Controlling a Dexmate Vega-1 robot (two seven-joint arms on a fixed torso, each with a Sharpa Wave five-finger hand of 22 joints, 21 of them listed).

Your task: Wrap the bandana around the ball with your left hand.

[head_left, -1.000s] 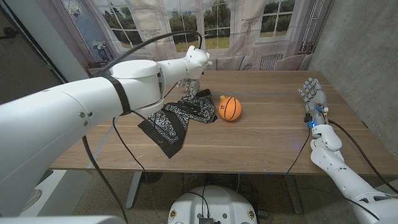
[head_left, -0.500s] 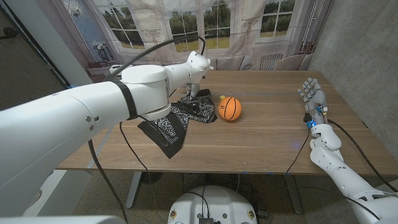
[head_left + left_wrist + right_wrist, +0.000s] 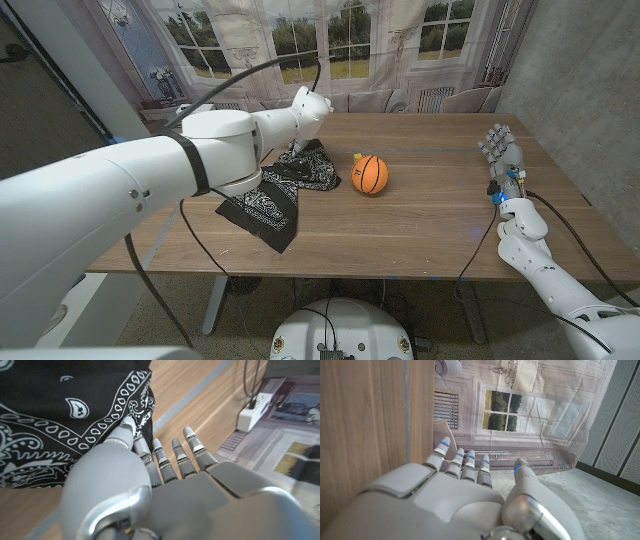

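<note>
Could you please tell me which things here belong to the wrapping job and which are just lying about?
Job: bandana; ball; left hand, touching the bandana's corner.

Lying about: small yellow-green thing behind the ball; right hand, idle at the table's edge; table.

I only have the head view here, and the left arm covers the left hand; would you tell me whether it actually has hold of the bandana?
Observer: In the left wrist view the left hand pinches a bordered edge of the bandana between thumb and a finger.
Operator: Thank you. What are its other fingers doing?
Observer: They reach out straight past the cloth, over bare table, with nothing in them.
Operator: And is the right hand holding anything?
Observer: No. The right wrist view shows the right hand empty, fingers extended beside the table's edge.
</note>
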